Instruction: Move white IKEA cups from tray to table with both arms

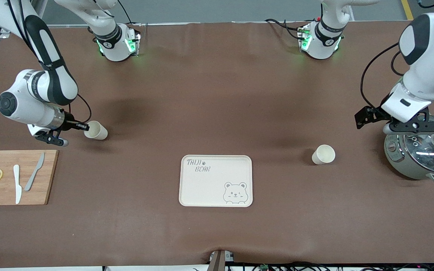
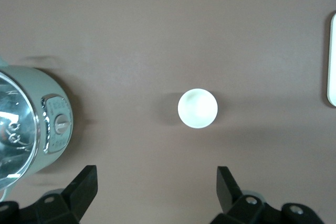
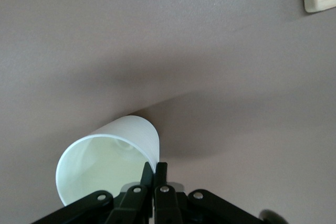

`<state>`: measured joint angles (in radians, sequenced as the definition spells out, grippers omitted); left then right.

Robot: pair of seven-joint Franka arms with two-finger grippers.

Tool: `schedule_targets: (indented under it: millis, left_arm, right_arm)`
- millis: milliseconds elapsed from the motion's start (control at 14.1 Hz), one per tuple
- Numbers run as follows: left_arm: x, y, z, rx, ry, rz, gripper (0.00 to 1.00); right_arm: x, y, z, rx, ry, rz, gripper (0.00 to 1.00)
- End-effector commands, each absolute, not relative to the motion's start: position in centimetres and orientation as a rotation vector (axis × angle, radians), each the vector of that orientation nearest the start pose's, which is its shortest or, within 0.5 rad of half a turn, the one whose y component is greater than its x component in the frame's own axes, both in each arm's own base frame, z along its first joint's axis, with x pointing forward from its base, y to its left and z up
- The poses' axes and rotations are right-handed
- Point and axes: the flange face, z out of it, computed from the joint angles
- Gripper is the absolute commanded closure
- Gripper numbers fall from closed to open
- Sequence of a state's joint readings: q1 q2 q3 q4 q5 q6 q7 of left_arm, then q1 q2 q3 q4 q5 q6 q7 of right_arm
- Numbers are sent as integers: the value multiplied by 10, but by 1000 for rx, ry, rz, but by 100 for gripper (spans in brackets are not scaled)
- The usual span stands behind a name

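One white cup [image 1: 96, 130] is standing upright in my right gripper [image 1: 84, 127], down on the table a little farther from the front camera than the cutting board. The fingers are shut on its rim, one finger inside and one outside; the right wrist view shows the cup [image 3: 107, 162] and the gripper [image 3: 156, 169]. The other white cup [image 1: 323, 154] stands upright on the table toward the left arm's end; it also shows in the left wrist view [image 2: 197, 108]. My left gripper [image 2: 156, 181] is open and empty, up over the table beside the pot, apart from this cup.
A cream bear-print tray [image 1: 216, 180] lies mid-table, nearer the front camera. A wooden cutting board [image 1: 15, 177] with lemon slices and two knives lies at the right arm's end. A green pot with glass lid [image 1: 422, 152] stands at the left arm's end.
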<state>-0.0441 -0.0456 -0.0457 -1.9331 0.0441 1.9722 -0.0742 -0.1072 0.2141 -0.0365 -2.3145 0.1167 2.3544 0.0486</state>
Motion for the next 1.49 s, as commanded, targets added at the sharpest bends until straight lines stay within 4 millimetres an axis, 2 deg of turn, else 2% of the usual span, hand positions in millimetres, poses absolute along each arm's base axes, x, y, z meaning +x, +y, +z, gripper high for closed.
schedule_targets:
  millis: [0,71,142,213,427,569,782,995,1137,1280,1422]
  left_arm:
    - [534,-44,535,-3109,57,-120,0]
    - [531,-44,538,-3109,56,-111,0]
    - [531,-44,546,-3110,50,-113,0]
    - [530,-43,553,-3108,54,-85,0]
    - [526,-41,575,-3108,48,-39,0]
    - [525,-40,587,-3106,44,-25,0]
    - [523,-40,599,-3106,47,-20,0]
    - [524,-40,609,-3107,51,-46,0]
    - [525,-41,613,-3107,53,-58,0]
    - [524,-41,616,-3107,48,-65,0]
    - [524,-44,620,-3107,50,-77,0]
  right_arm:
    - [496,-69,229,-3029,444,254,51]
    - [497,-68,231,-3028,444,259,16]
    - [497,-68,235,-3027,443,256,0]
    - [498,-67,238,-3023,440,284,0]
    - [520,-73,274,-3003,434,344,0]
    - [542,-78,314,-2988,424,386,0]
    - [582,-98,399,-2984,403,356,0]
    - [619,-101,450,-3001,391,192,0]
    - [629,-108,481,-3012,424,115,0]
    - [634,-125,517,-2974,577,15,0]
    - [632,-114,537,-2973,630,-14,0]
